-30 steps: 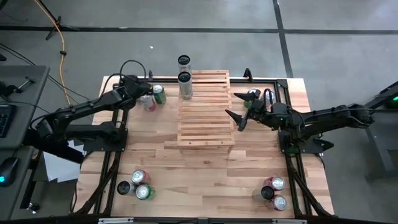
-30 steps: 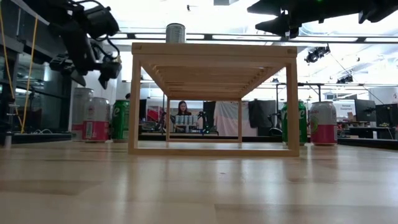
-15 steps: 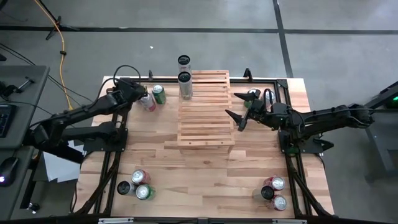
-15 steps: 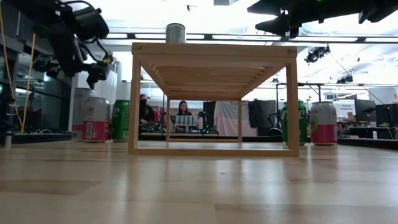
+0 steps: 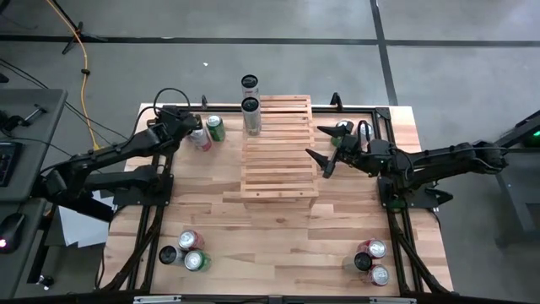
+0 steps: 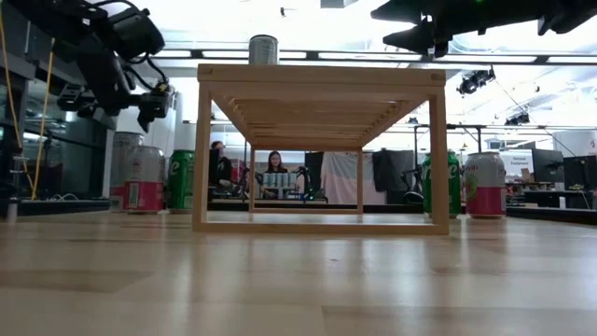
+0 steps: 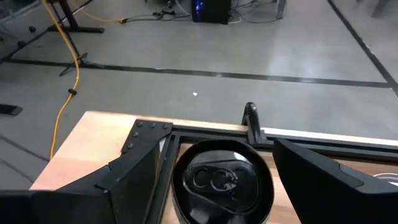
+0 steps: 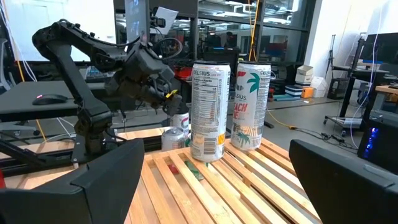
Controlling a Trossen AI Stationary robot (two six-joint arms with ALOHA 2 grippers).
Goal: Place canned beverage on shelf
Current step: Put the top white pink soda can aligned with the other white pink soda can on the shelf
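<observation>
Shelf [image 5: 278, 150]: a flat-topped rack of pale wooden slats, rectangular, standing mid-table toward the far side; in the low view [image 6: 319, 147] it reads as an open frame on four thin legs.
Table [image 5: 278, 245]: flat blond wood planks with visible grain, edged by a dark metal frame.
Tall cans [image 5: 251, 116]: two slim silver cylinders at the shelf's far left corner; the nearer one stands on the slats, the farther one [image 5: 250, 84] stands on them too, just behind it; the right wrist view shows white printed labels [image 8: 209, 111], one with red lettering [image 8: 250, 106].
Black-topped can [image 7: 222, 182]: round dark lid with a pull tab, seen from above, standing on the table at its far left corner.
Left gripper [image 5: 191, 128]: dark angular fingers, spread and empty, hovering above the black-topped can, which sits between the two fingers [image 7: 134, 171] in the left wrist view without touching them; left of the shelf.
Cans beside it: a green can [image 5: 217, 127] and a pink-red can [image 5: 201, 138] stand on the table just left of the shelf, close by the left gripper.
Right gripper [image 5: 321, 145]: dark fingers wide apart, holding nothing, raised just right of the shelf and pointing toward it.
Near clusters: three cans at the near left [image 5: 184, 251], three at the near right [image 5: 369, 261], well apart from both grippers.
</observation>
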